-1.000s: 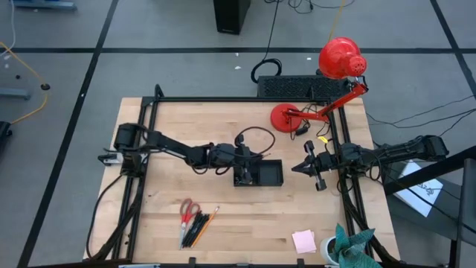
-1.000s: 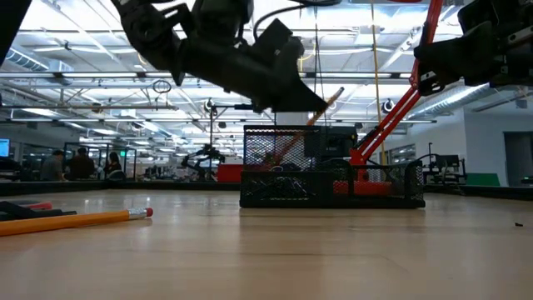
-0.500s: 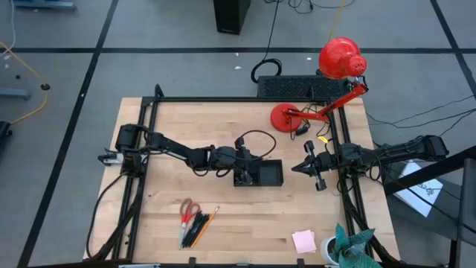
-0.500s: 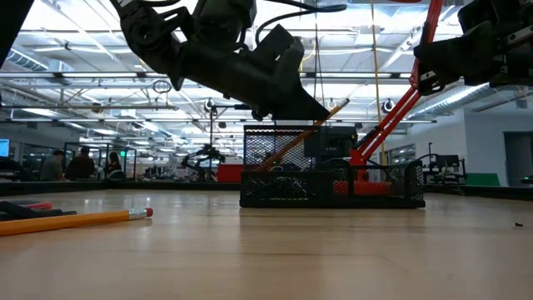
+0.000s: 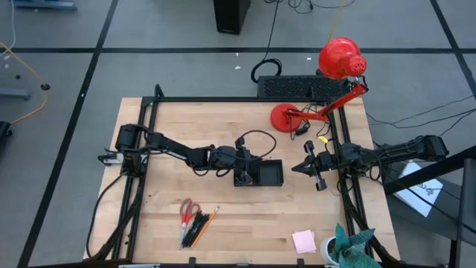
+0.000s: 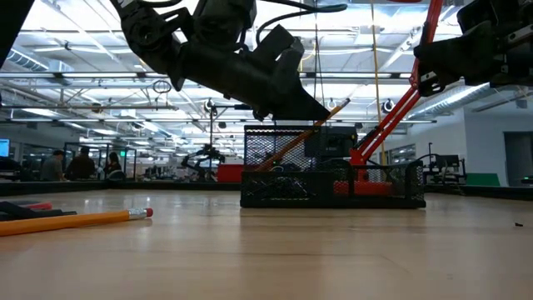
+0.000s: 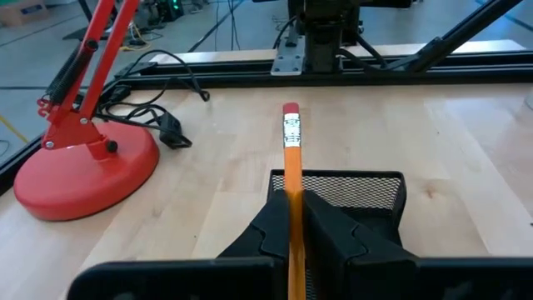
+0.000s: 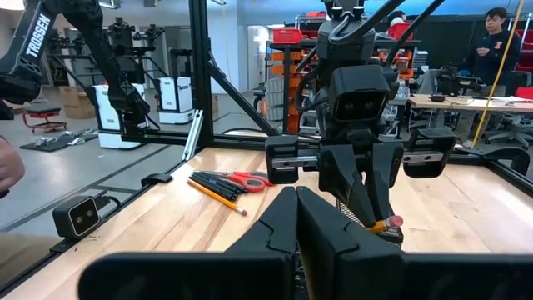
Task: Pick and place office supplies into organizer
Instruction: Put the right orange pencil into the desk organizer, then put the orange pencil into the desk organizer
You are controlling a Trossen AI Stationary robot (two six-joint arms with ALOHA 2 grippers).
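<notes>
One pencil (image 7: 291, 158) is pinched by the left gripper (image 7: 291, 237) over the organizer (image 5: 259, 174); scissors (image 5: 186, 211) and pens (image 5: 195, 229) are left on the surface (image 5: 245, 216).

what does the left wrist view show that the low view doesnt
Only the left wrist view shows the round red lamp base with its black cord on the wood, and the orange pencil's pink eraser end poking past the fingers of the left gripper.

Only the low view shows a second orange pencil lying flat on the table, the organizer's tall mesh compartment from the side, and the right gripper hanging off to one side.

Both show the left gripper shut on the orange pencil above the black mesh organizer, plus the lamp's red arm.
</notes>
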